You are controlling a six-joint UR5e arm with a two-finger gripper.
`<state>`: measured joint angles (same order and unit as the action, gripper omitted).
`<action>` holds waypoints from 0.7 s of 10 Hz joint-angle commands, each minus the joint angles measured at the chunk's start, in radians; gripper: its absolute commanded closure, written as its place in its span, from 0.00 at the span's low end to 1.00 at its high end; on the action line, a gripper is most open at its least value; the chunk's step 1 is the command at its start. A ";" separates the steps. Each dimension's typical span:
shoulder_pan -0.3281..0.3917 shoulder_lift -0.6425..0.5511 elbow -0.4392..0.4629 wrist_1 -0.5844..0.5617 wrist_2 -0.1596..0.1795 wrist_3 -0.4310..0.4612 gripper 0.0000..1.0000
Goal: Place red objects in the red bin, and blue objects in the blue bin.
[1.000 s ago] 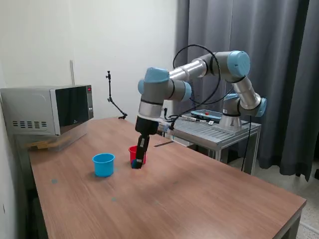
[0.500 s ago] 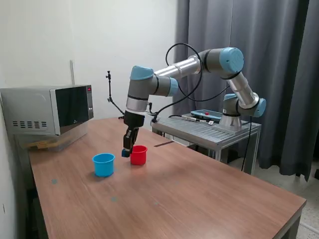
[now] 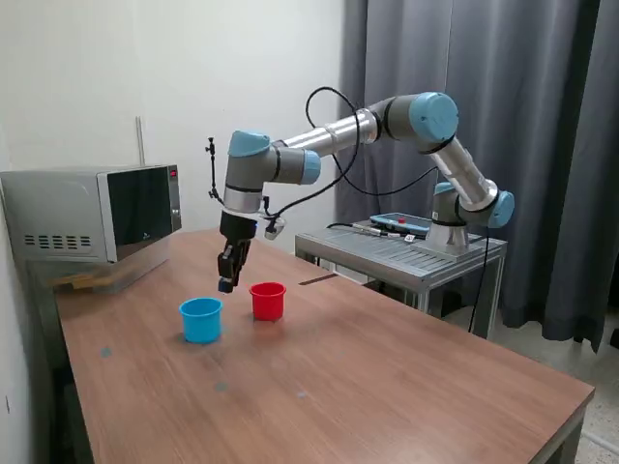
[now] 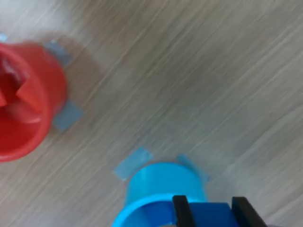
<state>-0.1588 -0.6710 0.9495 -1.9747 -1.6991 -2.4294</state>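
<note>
blue cube (image 4: 207, 213) clamped in hand (image 4: 208, 213), just over blue cup (image 4: 156, 187) rim; red cup (image 4: 23, 109) nearby.

Wooden table (image 3: 368, 377): blue bin (image 3: 201, 319) beside red bin (image 3: 268, 301); microwave (image 3: 92, 213) at far corner.

Silver arm (image 3: 329, 132), light-blue joints, black gripper (image 3: 227, 274)

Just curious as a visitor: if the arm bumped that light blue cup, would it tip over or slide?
The blue cup looks thin, plastic and empty, so probably light. It would likely slide on the smooth wooden table. A bump near its rim might tip it; then it could roll.
</note>
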 commanded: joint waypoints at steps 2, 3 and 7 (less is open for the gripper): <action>-0.048 -0.005 0.025 0.002 -0.004 0.000 1.00; -0.056 -0.007 0.026 0.002 -0.004 -0.002 1.00; -0.077 -0.016 0.018 0.000 -0.004 -0.059 1.00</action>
<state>-0.2288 -0.6840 0.9713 -1.9732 -1.7027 -2.4680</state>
